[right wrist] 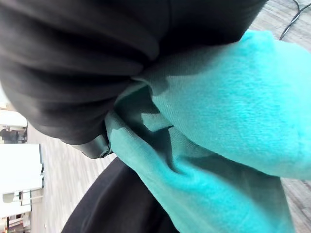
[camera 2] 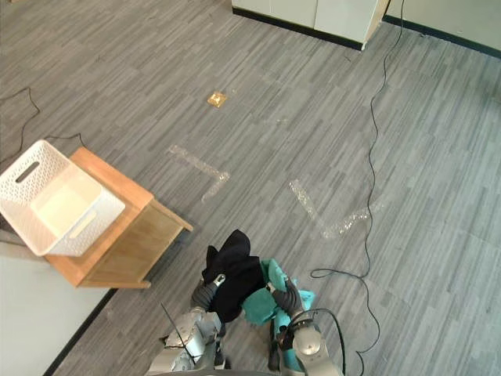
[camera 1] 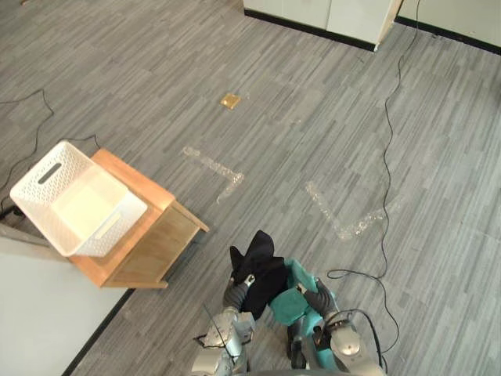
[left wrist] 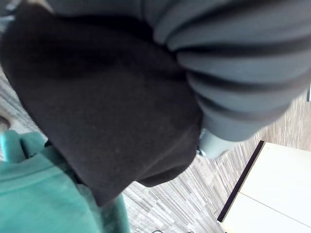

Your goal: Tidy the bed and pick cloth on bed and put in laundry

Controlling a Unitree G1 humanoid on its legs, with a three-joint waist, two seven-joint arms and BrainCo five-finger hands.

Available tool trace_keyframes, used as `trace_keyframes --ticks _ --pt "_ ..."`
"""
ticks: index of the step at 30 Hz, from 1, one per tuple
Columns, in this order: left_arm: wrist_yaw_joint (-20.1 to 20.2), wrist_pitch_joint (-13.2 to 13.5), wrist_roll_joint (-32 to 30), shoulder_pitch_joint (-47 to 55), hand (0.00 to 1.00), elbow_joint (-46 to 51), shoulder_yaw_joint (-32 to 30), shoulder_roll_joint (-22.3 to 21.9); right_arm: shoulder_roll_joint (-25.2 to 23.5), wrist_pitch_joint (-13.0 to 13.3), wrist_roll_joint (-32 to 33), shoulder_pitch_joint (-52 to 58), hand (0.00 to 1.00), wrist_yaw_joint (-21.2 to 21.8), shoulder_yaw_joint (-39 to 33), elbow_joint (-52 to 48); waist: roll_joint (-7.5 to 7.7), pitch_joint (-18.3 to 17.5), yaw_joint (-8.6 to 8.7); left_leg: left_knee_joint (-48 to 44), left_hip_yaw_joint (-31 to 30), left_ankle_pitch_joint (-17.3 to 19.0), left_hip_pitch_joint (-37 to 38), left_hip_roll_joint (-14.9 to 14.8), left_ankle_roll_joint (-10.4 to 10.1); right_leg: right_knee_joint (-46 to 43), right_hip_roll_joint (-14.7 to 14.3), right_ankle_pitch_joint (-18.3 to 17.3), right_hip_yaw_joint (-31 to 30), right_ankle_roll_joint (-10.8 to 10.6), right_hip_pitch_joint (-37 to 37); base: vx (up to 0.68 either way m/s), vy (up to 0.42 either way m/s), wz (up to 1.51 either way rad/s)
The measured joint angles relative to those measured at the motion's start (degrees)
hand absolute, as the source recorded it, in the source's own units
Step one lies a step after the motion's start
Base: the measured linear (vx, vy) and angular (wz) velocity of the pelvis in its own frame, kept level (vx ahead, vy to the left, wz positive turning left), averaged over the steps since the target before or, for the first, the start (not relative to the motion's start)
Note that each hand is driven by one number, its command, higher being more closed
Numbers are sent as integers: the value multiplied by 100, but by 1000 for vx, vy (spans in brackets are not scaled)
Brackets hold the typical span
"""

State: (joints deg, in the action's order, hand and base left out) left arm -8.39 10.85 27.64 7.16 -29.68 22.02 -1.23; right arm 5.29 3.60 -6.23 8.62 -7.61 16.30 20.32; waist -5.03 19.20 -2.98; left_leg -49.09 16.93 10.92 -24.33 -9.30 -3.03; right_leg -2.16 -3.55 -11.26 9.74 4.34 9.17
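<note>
The black cloth [camera 1: 262,270] looks soft, matt and a little fuzzy. The green cloth [camera 1: 301,304] is fleecy. The basket [camera 1: 31,192] is white plastic lattice. The table [camera 1: 149,243] is plain light wood. The floor [camera 1: 313,117] has matt grey planks.

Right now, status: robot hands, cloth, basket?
Left robot hand at black cloth, right robot hand at teal cloth, grips hidden. Both cloths bunched together between them. White basket on wooden table front-left, not yet reached.

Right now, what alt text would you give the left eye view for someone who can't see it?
A black cloth and a teal cloth are bunched over the robot's left hand and right hand, low in the view above a grey plank floor. To the left, a white basket sits on a low wooden table.
</note>
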Motion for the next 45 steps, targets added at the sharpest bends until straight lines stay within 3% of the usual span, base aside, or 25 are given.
trace_keyframes --ticks 2,3,4,5,6,7,9,12,14,17,18,19,20,23,25,28,31,35,36,37,39,40,42,43,45 --pt "48 -67 -3 -7 100 3 34 -101 -35 -1 15 -99 100 -29 5 100 50 -40 -105 1173 956 -36 7 151 134 68 96 -264 170 -206 312 597 -64 32" --pt "67 -106 -8 -5 100 -1 64 -126 -50 -3 15 -91 100 -62 19 161 61 -109 -90 1830 1359 -214 59 268 418 19 98 -362 310 -364 400 801 -67 47" --pt "63 -130 -18 5 100 -7 71 -125 -68 -5 13 -91 100 -114 30 207 -16 -231 -100 2353 1681 -316 180 395 1130 -154 59 -492 385 -541 478 705 -44 67" --pt "57 -169 -21 -21 100 -58 -1 -134 -178 -17 12 -126 100 -124 22 386 205 -282 -79 2499 1752 -202 366 617 1540 -619 210 -699 432 -647 421 750 -67 98" --pt "51 -187 -20 -112 100 -66 -5 -147 -237 -31 5 -147 100 -135 -71 546 326 -319 -108 2766 1497 -112 602 873 1642 -1885 417 -719 492 -776 31 753 -71 142" --pt "52 -191 -19 -137 100 -64 7 -148 -298 -41 6 -101 100 -161 -164 608 360 -337 -78 2939 1105 -3 950 1032 1464 -3411 599 -457 467 -1189 -439 755 -103 135" --pt "53 -192 -19 -107 100 -117 13 -137 -328 -37 6 26 100 -176 -197 648 375 -346 -77 3141 604 227 1692 1120 1242 -5358 809 -388 395 -1296 -926 808 -203 130" --pt "63 -190 -32 -38 100 -394 11 -28 -250 47 1 286 100 -99 -515 810 287 -520 185 3826 -234 227 2832 956 902 -6261 1442 -514 595 -815 -1844 652 -267 134" --pt "94 -163 -36 -56 100 -430 -57 127 -40 59 281 479 100 99 -951 560 217 -542 303 3940 -569 179 3098 671 748 -5790 1622 -546 330 -821 -2665 623 -404 120" --pt "287 -146 31 63 100 -374 -255 331 244 211 724 599 100 325 -1082 146 183 -540 454 3835 -926 315 3432 14 208 -2901 1499 -68 -457 -1097 -3106 710 -711 101" --pt "375 -147 133 215 100 -242 -271 522 196 277 736 863 100 351 -1074 -106 349 -621 513 3808 -1148 568 3548 -165 -328 -1534 1509 1514 -966 -1320 -2913 491 -573 84" --pt "360 -193 214 152 100 -381 -323 326 332 246 739 731 100 342 -1113 -55 32 -613 463 3857 -1233 589 3563 -476 -357 -1666 1263 1397 -757 -1243 -2905 544 -608 70" --pt "390 -182 274 178 100 -322 -373 210 335 229 742 595 100 320 -1129 -63 -21 -669 432 3877 -1447 529 3402 -450 -379 -1830 1165 1249 -793 -1098 -3002 439 -511 20" --pt "593 -123 548 399 100 -121 -485 3 213 224 665 529 100 373 -811 -160 -77 -672 341 2909 -1743 26 2957 -700 -286 -2753 1045 233 -483 -795 -2870 352 -446 82" --pt "579 -172 854 420 100 -137 -504 -28 335 239 545 528 100 474 -653 -143 29 -599 350 1585 -1757 -601 2131 -956 -71 -2657 1166 -17 141 -614 -2389 295 -414 152" --pt "624 -107 1289 828 100 392 -550 -30 818 241 374 923 100 456 -1270 -377 -2 -516 202 -158 68 -390 1552 -1530 382 -1587 1171 17 1001 -563 -941 282 -295 133" --pt "713 -59 1332 1027 100 543 -775 30 966 229 354 1292 100 431 -1391 -1306 -30 -542 234 -141 1152 -217 1206 -1360 511 -1252 1184 -96 1568 -663 -503 196 -44 89" --pt "723 -71 1316 1008 100 546 -767 -5 502 289 334 548 100 349 -1289 -1260 -15 -580 207 1449 3049 82 1273 -743 511 -1103 1283 -267 2486 -875 -48 213 19 116" --pt "725 -71 1295 1076 100 563 -773 -25 426 388 335 355 100 274 -1188 -1266 -53 -683 158 2106 3397 100 1311 -506 742 -1218 1297 -459 2738 -1074 69 264 83 95" --pt "723 -91 1271 1165 100 561 -779 -21 427 416 335 294 100 258 -1170 -1268 -68 -797 131 2290 3421 220 1352 -369 1105 -1325 1329 -554 2809 -1177 63 375 126 103" --pt "714 -161 1264 1225 100 613 -766 40 285 462 341 247 100 238 -1116 -1281 198 -1007 39 2705 3155 299 1439 195 1376 -1633 1556 -593 2682 -1264 85 443 100 123" --pt "715 -185 1182 1331 100 789 -815 94 157 460 353 295 100 259 -1120 -1279 433 -1026 65 3061 2833 305 1716 655 1384 -2573 1936 -562 2411 -1255 31 416 68 146" --pt "718 -266 1027 1341 100 856 -821 120 56 455 402 459 100 279 -1204 -1274 552 -1024 139 3363 2366 300 2150 1001 1375 -4133 2360 -225 1984 -1007 -227 427 26 154" --pt "719 -324 928 1338 100 878 -821 164 15 435 406 572 100 288 -1215 -1268 557 -1018 239 3535 2014 296 2519 1122 1367 -5477 2484 -144 1513 -820 -573 441 -25 144" --pt "719 -343 745 1302 100 931 -816 266 -92 422 471 703 100 289 -1229 -1268 534 -1042 276 3713 1668 244 2874 1110 1283 -6476 2489 -151 1064 -829 -1173 408 -81 120"
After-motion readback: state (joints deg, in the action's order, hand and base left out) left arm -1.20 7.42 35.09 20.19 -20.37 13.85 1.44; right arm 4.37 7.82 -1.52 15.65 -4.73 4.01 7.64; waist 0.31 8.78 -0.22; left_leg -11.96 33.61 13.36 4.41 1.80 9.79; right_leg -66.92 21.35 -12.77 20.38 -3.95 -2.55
